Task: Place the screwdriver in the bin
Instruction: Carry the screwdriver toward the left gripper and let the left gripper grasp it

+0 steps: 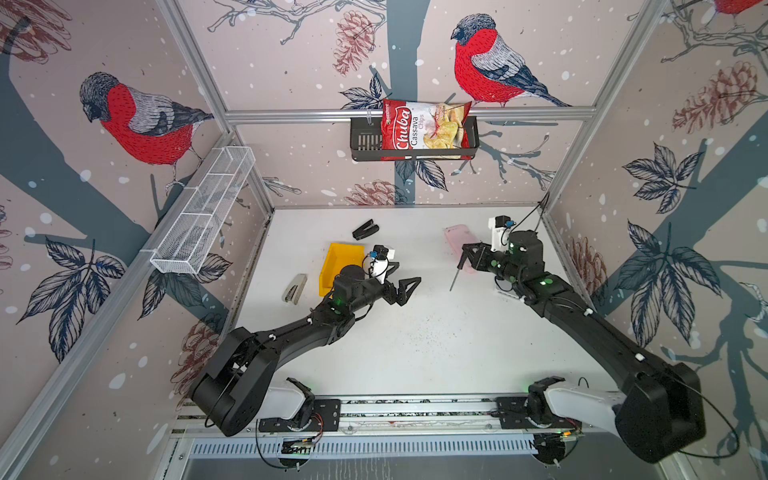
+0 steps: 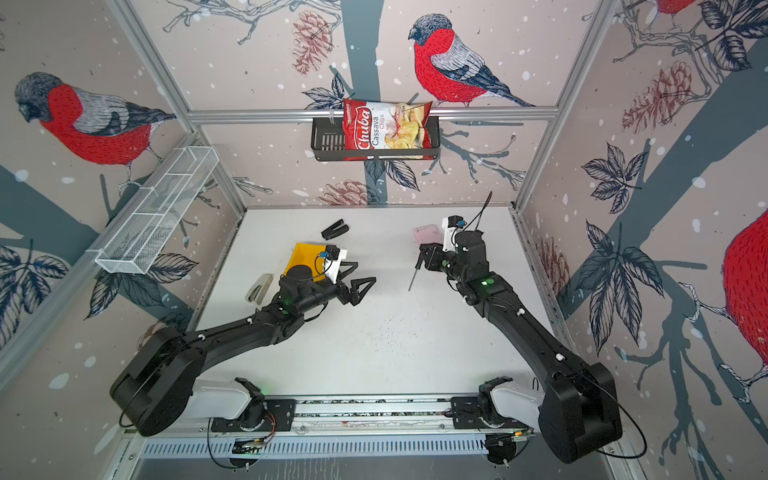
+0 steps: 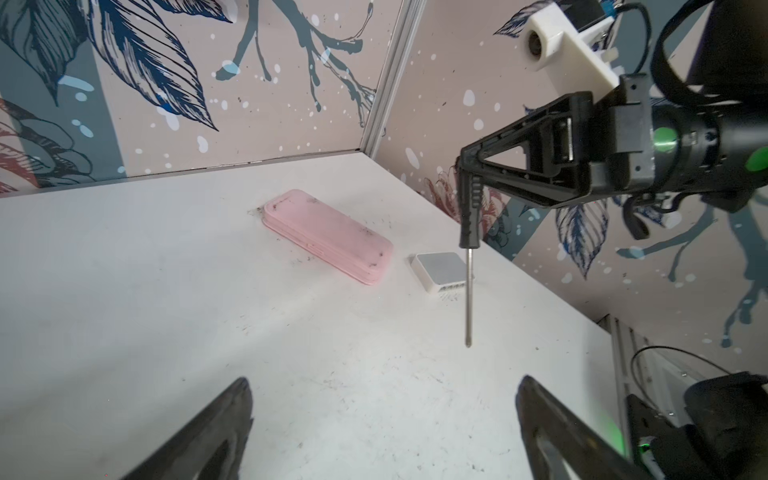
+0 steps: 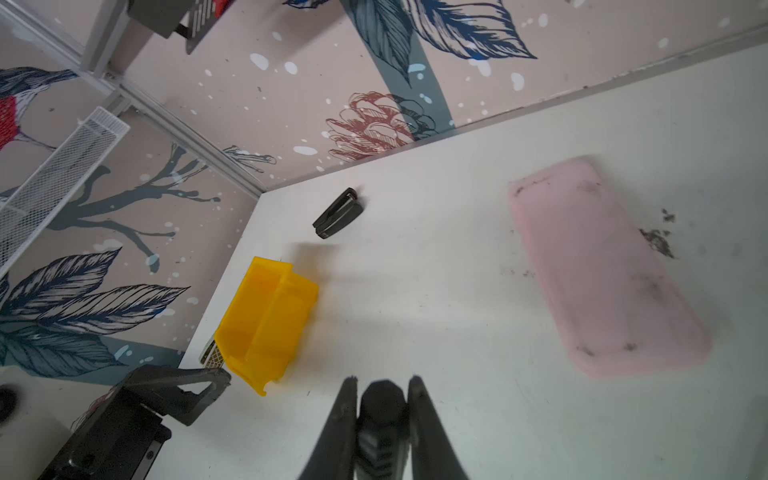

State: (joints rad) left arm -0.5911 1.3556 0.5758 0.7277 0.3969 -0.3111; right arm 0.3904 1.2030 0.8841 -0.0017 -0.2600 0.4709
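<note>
Screwdriver first: the small slim screwdriver with a black ribbed handle and thin dark metal shaft point(image 3: 468, 266) hangs from my right gripper point(image 3: 466, 168), whose jaws are clenched on the top of the handle. Its long axis runs close to vertical, tip down, and as far as the left wrist view shows it is clear of the white tabletop point(image 3: 166, 291). The small bright yellow open-topped plastic bin point(image 1: 332, 259) stands well apart from it, across the table toward my left side, mouth up, and in both top views my left arm partly covers it. My left gripper point(image 1: 409, 273) is spread wide and empty, hovering between the bin and the screwdriver, so it is the nearer of the two to the bin. The coming move, I judge, turns on carrying the tool leftward, past or to that gripper, until the tip is over the bin's rim. A flat pink rounded case point(image 3: 328, 235) lies on the table near my right gripper. Only one label reads: "Chuba Cassava Chips" on the red snack bag point(image 1: 424, 129) in the black slotted basket point(image 1: 365, 141) on the back wall
</note>
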